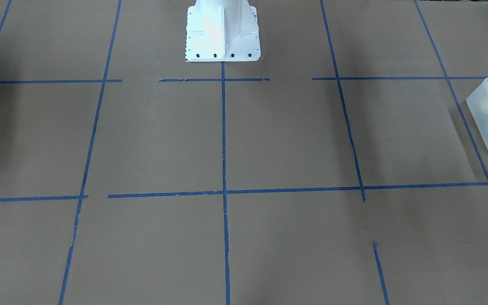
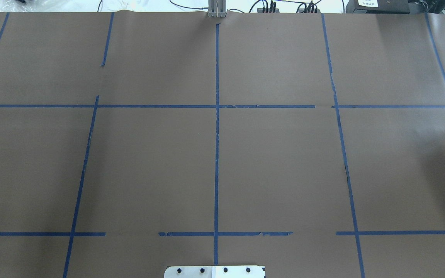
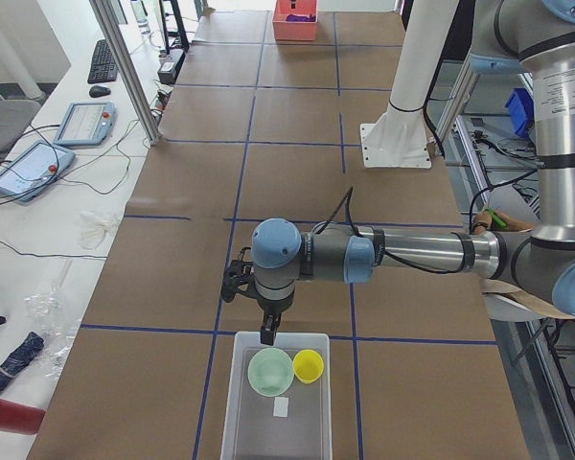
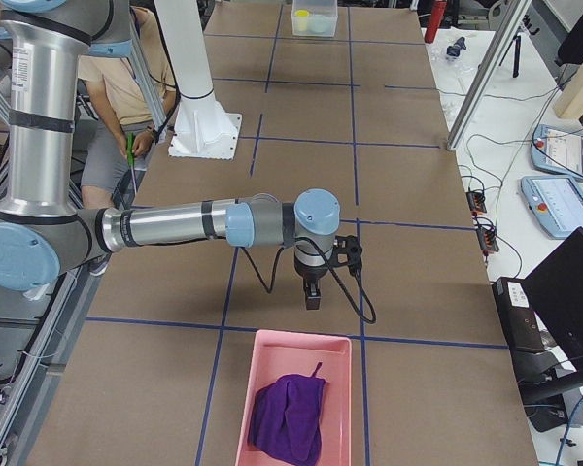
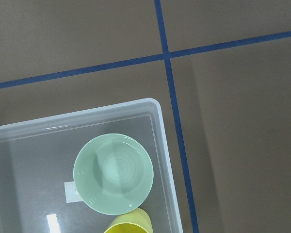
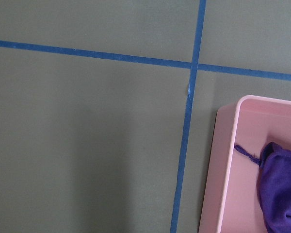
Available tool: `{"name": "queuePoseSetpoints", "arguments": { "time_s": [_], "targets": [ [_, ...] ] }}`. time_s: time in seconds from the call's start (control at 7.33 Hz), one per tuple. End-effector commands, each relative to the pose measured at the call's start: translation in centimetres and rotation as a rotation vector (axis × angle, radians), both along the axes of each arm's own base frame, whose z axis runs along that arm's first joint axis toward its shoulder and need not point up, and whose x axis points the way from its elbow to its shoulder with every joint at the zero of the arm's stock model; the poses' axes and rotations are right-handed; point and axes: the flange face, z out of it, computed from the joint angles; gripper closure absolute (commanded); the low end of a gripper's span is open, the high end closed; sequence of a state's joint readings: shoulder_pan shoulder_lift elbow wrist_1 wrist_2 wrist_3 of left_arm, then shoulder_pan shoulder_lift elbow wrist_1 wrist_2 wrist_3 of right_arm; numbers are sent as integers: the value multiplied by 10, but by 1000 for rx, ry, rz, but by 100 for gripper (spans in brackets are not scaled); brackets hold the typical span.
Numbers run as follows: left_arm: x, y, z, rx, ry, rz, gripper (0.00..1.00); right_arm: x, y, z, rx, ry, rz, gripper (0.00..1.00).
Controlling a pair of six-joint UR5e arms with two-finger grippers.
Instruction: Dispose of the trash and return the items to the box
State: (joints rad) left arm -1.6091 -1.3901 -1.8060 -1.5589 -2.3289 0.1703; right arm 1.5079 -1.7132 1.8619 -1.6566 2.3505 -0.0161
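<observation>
The frosted white box point(image 3: 268, 431) stands at the table's left end, also at the front view's right edge point(image 1: 487, 127). In it lie the mint-green bowl point(image 3: 271, 372) and the yellow cup point(image 3: 309, 365) side by side. The left wrist view shows the bowl point(image 5: 113, 174), the cup point(image 5: 128, 224) and the box rim point(image 5: 155, 104) from above. My left gripper point(image 3: 266, 335) hangs just above the box's near wall; I cannot tell if it is open. My right gripper point(image 4: 312, 299) hangs above the table just before the pink tray; I cannot tell its state either.
A pink tray point(image 4: 272, 354) at the table's right end holds a purple cloth point(image 4: 289, 417); both show in the right wrist view, tray point(image 6: 223, 160) and cloth point(image 6: 281, 184). The white robot base point(image 1: 223, 34) stands mid-table. Blue tape lines cross the brown paper.
</observation>
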Motion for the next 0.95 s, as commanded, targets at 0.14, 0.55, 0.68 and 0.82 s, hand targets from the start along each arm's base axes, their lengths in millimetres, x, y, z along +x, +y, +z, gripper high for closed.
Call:
{"name": "queuePoseSetpoints", "arguments": {
  "time_s": [0.14,0.55,0.68,0.82],
  "targets": [
    [0,-2,-4,13,1,0,0,0,-2,1,-3,0,3,0],
    [0,-2,-8,20,0,0,0,0,-3,-1,1,-1,4,0],
    [0,-2,-7,19,0,0,0,-2,-3,-1,2,0,-1,0],
    [0,-1,-8,19,0,0,0,-2,-3,-1,2,0,-1,0]
  ]
}}
